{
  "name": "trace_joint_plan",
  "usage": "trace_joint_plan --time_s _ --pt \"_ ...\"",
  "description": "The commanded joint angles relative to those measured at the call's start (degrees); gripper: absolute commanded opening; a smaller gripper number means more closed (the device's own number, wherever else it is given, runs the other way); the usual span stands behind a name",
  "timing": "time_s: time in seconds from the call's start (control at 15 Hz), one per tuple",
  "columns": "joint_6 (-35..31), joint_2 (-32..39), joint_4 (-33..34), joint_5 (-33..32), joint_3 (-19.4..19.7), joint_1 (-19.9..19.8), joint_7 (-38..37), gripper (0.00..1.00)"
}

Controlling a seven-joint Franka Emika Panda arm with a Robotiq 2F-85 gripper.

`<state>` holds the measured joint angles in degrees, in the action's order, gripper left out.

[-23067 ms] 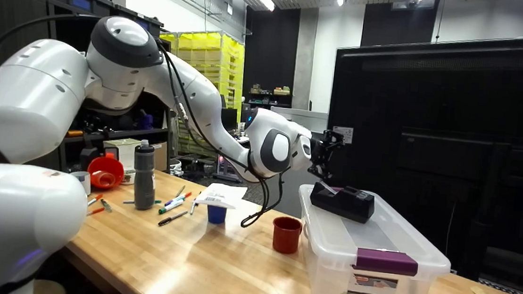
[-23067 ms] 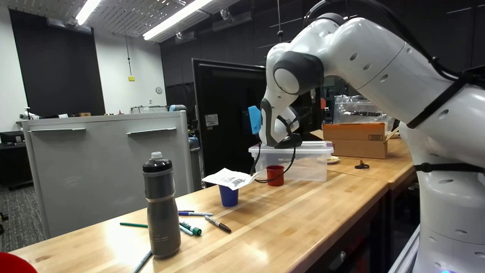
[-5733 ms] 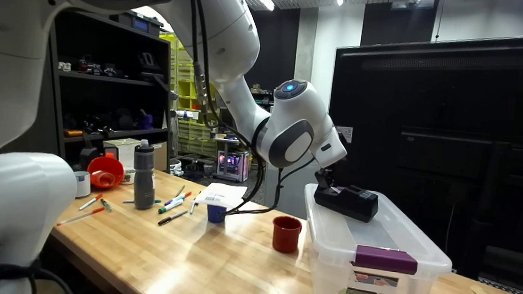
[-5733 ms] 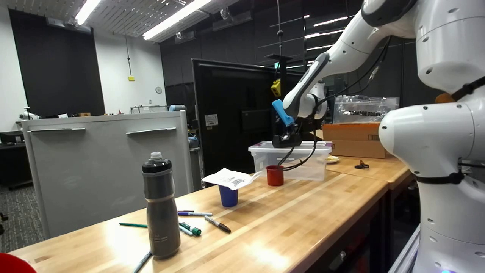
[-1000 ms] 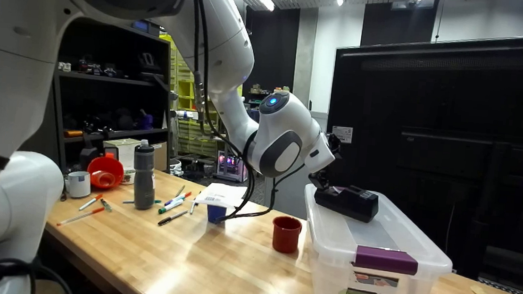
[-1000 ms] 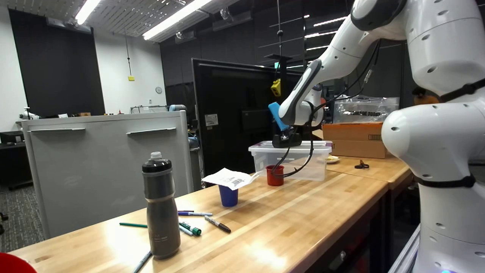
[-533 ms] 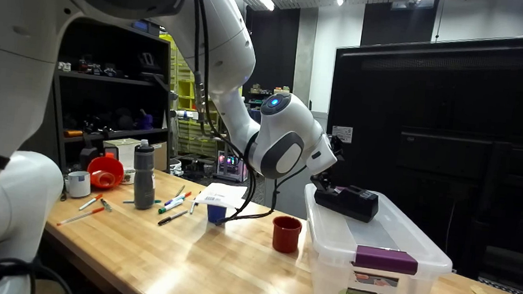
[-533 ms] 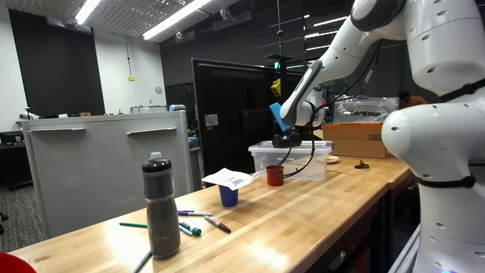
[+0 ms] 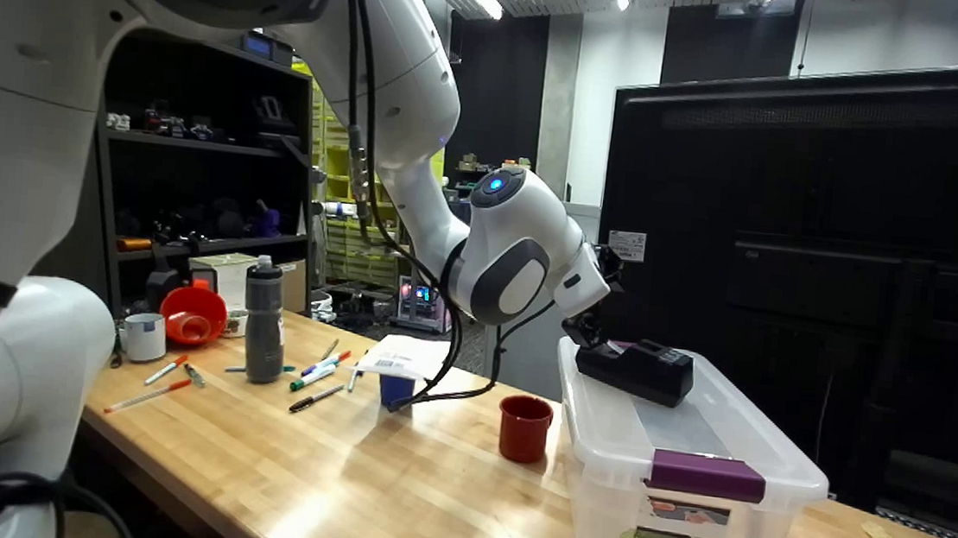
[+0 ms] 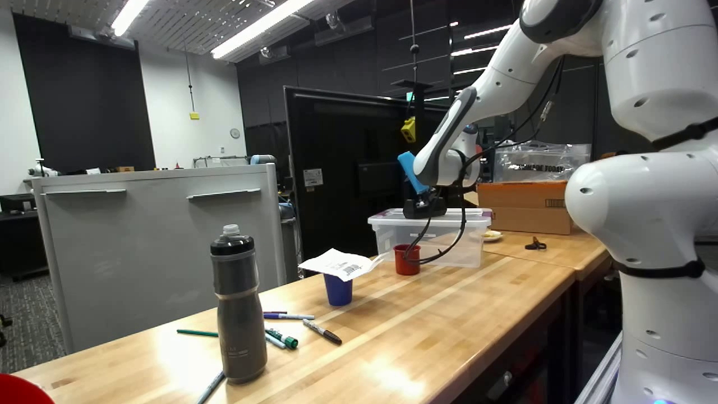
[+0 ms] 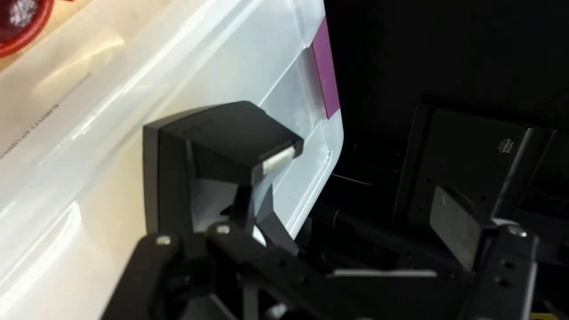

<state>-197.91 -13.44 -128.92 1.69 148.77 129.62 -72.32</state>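
In the wrist view, the fingers (image 11: pixel 455 226) stand spread, empty; the tape dispenser (image 11: pixel 222 138) lies beside one, contact unclear. In an exterior view, its long axis slants away from them across the lid (image 9: pixel 742 435). In an exterior view, it rests atop the plastic box (image 10: pixel 446 231).

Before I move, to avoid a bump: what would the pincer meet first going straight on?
Probably the black tape dispenser, close to the lower side of the open pincer. Depth is unclear; the pincer might pass above, toward the black display.
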Motion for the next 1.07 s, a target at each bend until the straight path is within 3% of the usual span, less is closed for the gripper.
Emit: trace_joint_plan --time_s 0.0,1.0 --pt "0.00 4.12 -3.01 1.78 0.33 1.18 -0.48 1.00" --pt "0.92 3.88 -4.00 3.73 0.13 0.62 -0.23 1.00"
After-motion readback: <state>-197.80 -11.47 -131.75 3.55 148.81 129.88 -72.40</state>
